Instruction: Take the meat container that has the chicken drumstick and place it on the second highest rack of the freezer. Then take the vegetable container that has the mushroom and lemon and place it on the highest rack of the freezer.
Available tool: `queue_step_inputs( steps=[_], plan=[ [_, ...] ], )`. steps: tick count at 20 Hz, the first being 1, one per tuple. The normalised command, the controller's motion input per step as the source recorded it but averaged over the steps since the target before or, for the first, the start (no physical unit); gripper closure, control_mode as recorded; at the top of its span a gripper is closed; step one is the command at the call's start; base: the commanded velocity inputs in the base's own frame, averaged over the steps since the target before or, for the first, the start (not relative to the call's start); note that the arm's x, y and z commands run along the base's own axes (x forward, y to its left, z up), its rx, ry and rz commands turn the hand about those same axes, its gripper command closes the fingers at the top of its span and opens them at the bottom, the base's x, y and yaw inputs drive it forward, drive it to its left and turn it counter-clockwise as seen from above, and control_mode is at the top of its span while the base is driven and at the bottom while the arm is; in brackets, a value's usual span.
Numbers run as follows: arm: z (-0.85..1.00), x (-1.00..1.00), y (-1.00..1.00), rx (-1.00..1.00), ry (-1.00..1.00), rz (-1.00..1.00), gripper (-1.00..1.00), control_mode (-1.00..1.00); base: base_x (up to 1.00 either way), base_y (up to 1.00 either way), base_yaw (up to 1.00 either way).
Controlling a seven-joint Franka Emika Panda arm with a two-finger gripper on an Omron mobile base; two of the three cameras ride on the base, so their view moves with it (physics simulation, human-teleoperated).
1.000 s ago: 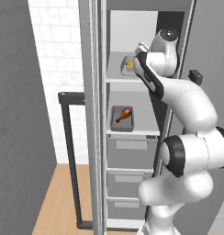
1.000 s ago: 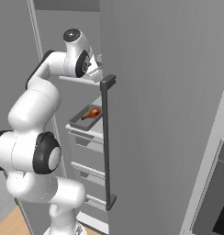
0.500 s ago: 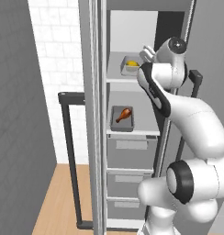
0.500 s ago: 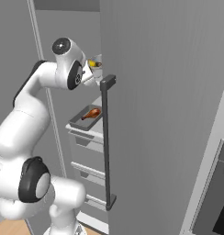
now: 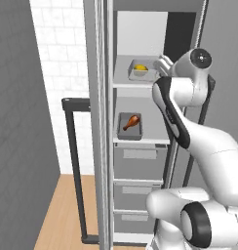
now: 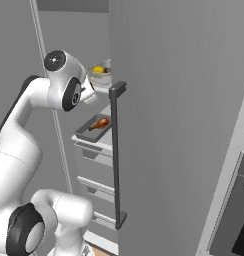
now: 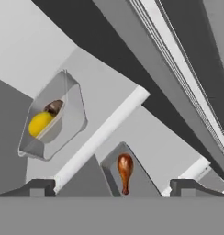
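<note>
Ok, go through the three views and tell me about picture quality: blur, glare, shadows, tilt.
Left base view: even, flat lighting, no glare; the chicken drumstick and the lemon read clearly. Right base view: the freezer door is a plain grey slab without reflections. Hand view: rolled, so shelves run diagonally; soft overall, and the mushroom beside the lemon is a dim blur; the gripper is open.

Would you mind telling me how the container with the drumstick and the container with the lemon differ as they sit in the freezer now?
The meat container is dark grey and sits on the lower shelf, while the vegetable container looks paler and sits on the highest rack. The meat container holds one reddish-brown chicken drumstick; the vegetable container holds a yellow lemon with a brown mushroom beside it. Both rest inside the open freezer, free of the gripper.
</note>
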Motion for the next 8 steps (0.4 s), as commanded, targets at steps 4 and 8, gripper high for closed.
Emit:
queue_step_inputs(
  steps=[4,8],
  plan=[
    [0.0,-0.63,-0.02,0.0,-0.01,0.0,-1.0,-1.0,0.0,0.0,0.0],
    [0.0,-0.69,-0.05,0.0,-0.01,0.0,-1.0,-1.0,0.0,0.0,0.0]
  ],
)
